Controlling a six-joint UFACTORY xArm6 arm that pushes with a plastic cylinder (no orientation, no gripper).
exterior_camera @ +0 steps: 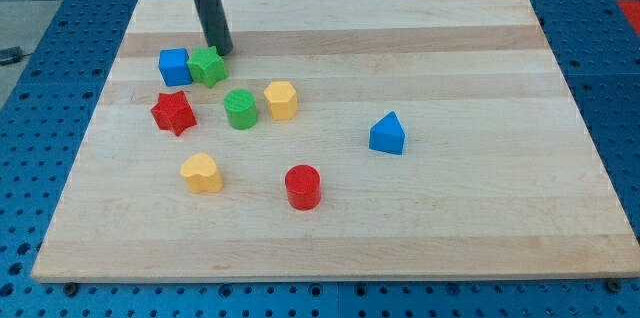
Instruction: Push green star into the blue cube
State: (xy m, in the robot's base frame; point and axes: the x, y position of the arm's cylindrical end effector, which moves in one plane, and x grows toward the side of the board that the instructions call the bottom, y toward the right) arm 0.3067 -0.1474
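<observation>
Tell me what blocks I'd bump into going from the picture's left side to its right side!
Red star → blue cube → yellow heart → green star → green cylinder → yellow hexagon → red cylinder → blue triangle.

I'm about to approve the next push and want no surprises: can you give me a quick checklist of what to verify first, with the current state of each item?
1. Green star beside the blue cube: ok, it sits at the cube's right with little or no gap.
2. Actual contact between them: cannot tell from this one view.
3. My tip placed to push toward the view's left: not ok, it sits above and right of the star.
4. Red star clear of the pair: ok, it lies below them, apart.
5. Green cylinder out of the way: ok, below and right of the star.
6. Room on the wooden board to the cube's left: ok.
</observation>
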